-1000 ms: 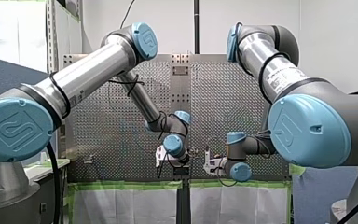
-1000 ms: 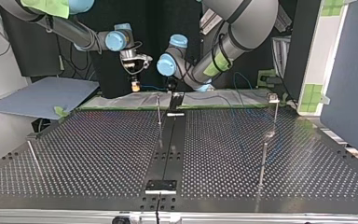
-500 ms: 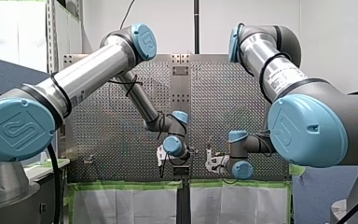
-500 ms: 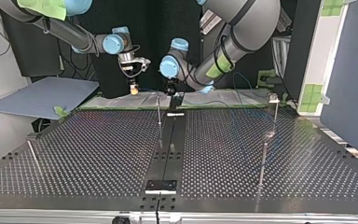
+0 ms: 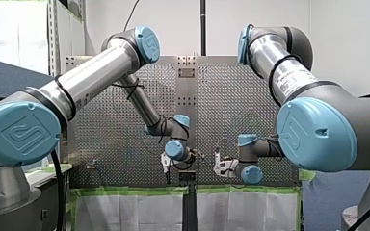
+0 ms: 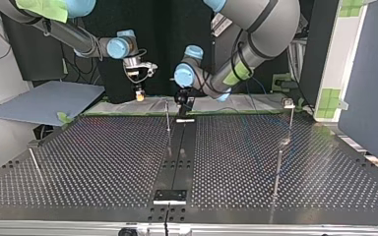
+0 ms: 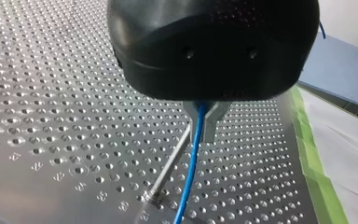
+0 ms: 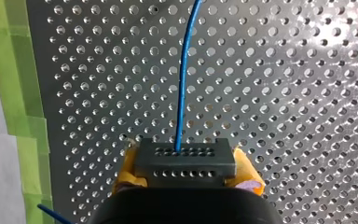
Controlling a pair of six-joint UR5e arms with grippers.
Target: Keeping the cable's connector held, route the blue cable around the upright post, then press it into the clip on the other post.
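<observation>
**A:** What is your right gripper (image 8: 185,173) holding?

**B:** Its yellow pads (image 8: 248,173) are clamped on the black connector (image 8: 185,158). The blue cable (image 8: 182,84) leaves the connector and runs ahead over the perforated table (image 8: 284,93).

**A:** And your left gripper (image 7: 200,128)?

**B:** Its metal fingers (image 7: 212,122) are closed on the cable, which hangs down just beside a thin post (image 7: 170,168). You can't tell whether cable and post touch.

**A:** Where does that put them on the table?

**B:** In the top view both grippers sit at the far edge, near the middle. They are well apart from the other post (image 6: 291,120), which stands far right with the clip (image 6: 289,103) on top.
</observation>
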